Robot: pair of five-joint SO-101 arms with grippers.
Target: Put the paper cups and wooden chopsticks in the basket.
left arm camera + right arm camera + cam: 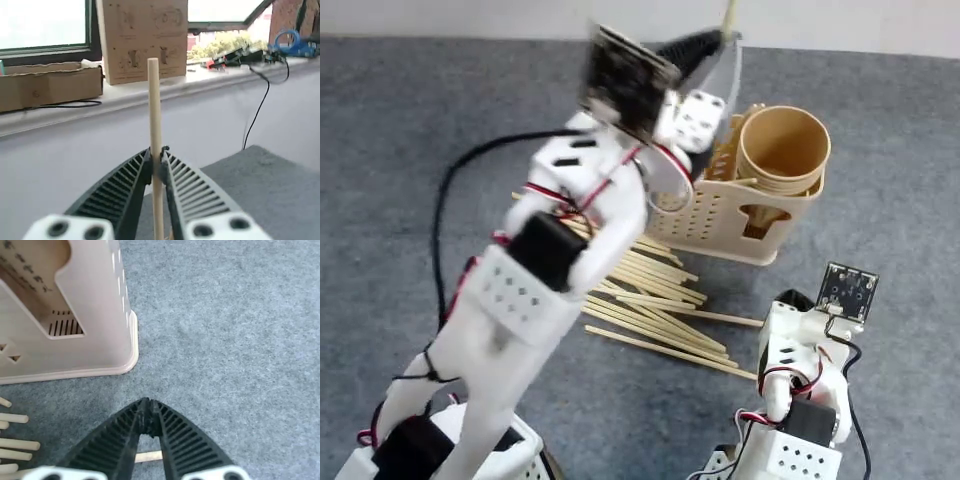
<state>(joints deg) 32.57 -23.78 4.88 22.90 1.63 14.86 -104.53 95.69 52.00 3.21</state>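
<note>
A beige slotted basket (740, 215) stands at the back of the grey carpet, with stacked paper cups (783, 150) inside its right half. My left gripper (720, 40) hangs above the basket's left half, shut on one wooden chopstick (728, 14) held upright. In the left wrist view that chopstick (154, 110) stands pinched between the tips of my left gripper (156, 155). A pile of loose chopsticks (655, 300) lies in front of the basket. My right gripper (146, 415) is shut with nothing in it, low over the carpet near the basket's corner (100, 315).
The right arm (805, 360) sits folded at the front right. A chopstick end (148, 456) lies under its fingers and more ends (20, 444) lie to one side. Bare carpet (225, 330) lies to the basket's right.
</note>
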